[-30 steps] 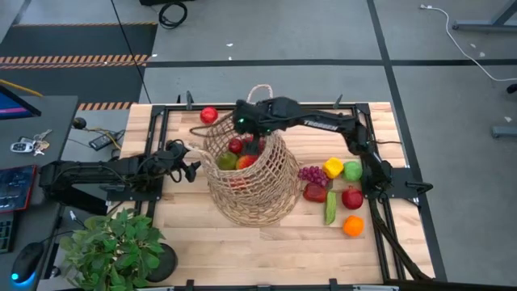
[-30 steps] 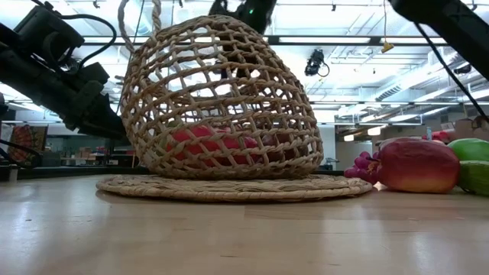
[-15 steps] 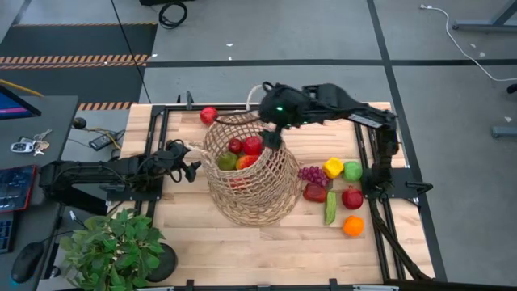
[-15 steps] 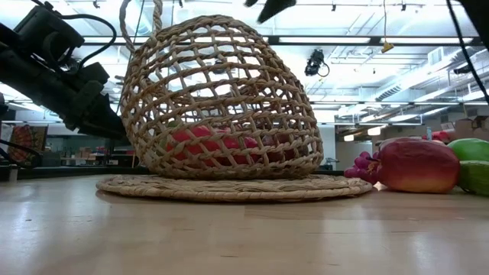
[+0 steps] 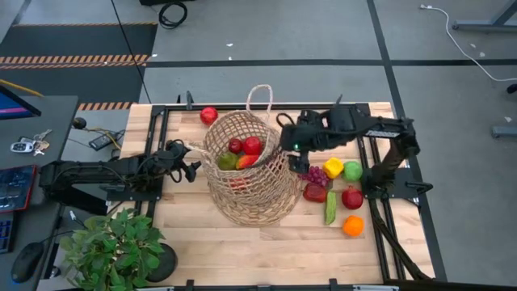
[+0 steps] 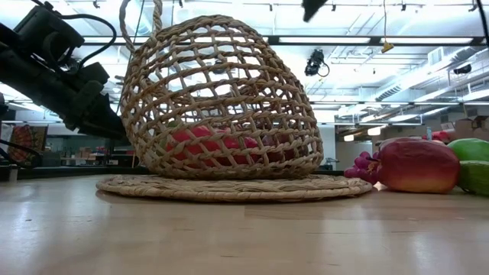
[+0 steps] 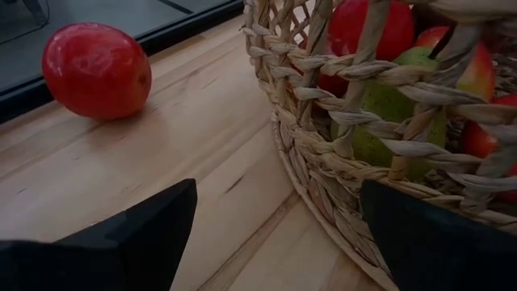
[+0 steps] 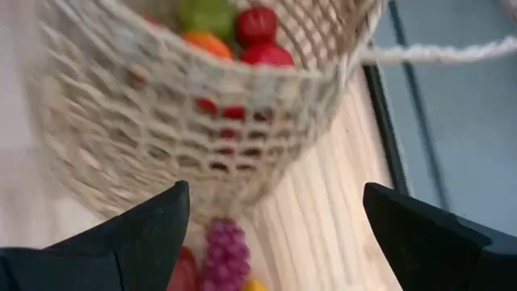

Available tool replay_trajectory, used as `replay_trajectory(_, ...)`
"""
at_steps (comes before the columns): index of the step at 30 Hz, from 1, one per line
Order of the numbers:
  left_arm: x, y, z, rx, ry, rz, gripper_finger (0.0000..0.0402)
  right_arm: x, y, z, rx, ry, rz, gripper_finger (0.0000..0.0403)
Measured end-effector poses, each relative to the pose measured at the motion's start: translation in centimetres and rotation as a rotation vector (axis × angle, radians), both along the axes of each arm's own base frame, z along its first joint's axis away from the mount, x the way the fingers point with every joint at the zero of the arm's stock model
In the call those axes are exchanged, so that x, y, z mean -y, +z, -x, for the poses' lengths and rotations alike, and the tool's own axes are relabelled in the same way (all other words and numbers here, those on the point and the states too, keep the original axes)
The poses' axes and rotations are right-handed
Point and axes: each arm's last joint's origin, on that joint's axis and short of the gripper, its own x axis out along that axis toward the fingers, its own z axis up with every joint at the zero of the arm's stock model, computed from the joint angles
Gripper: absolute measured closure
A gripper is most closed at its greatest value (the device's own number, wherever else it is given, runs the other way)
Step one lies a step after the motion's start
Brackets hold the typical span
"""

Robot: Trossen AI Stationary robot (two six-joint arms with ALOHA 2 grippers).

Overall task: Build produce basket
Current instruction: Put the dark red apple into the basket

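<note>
Right fingers (image 5: 292, 156) wide, empty, above grapes (image 5: 313, 174) beside basket (image 5: 250, 182); left fingers (image 5: 194, 164) wide, at basket's opposite side.

Inspector A: Any legible text, labels, brands or numbers in these views?

Inspector B: None. The right arm (image 5: 380, 128) carries a pale marking in the high view, centre right of the frame, too small to read.

Inspector A: The screen (image 5: 12, 105) at the left edge?

Inspector B: Colour only; no characters can be made out. Nothing legible in the low or wrist views.
</note>
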Motion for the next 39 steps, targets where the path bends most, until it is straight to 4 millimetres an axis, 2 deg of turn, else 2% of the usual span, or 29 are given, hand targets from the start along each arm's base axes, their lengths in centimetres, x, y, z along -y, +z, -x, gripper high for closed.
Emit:
replay_trajectory(8,0.0,0.0,0.0,0.0,0.0,0.0,0.0044,-1.1,-5.7,2.7,-0.1,0.0,-0.051,0.003)
replay_trajectory(20,0.0,0.0,0.0,-0.001,0.0,0.0,0.0044,-2.2,-15.4,6.9,-0.105,-0.066,-0.107,0.0031)
replay_trajectory(25,0.0,0.0,0.0,0.0,0.0,0.0,0.0044,-3.5,-18.4,8.0,-0.031,-0.041,-0.099,0.003)
replay_trajectory(31,0.0,0.0,0.0,0.0,0.0,0.0,0.0044,-5.3,-20.4,9.2,0.09,-0.043,-0.061,0.003)
replay_trajectory(39,0.0,0.0,0.0,0.0,0.0,0.0,0.0044,-9.2,-20.9,10.5,0.329,0.003,-0.008,0.003)
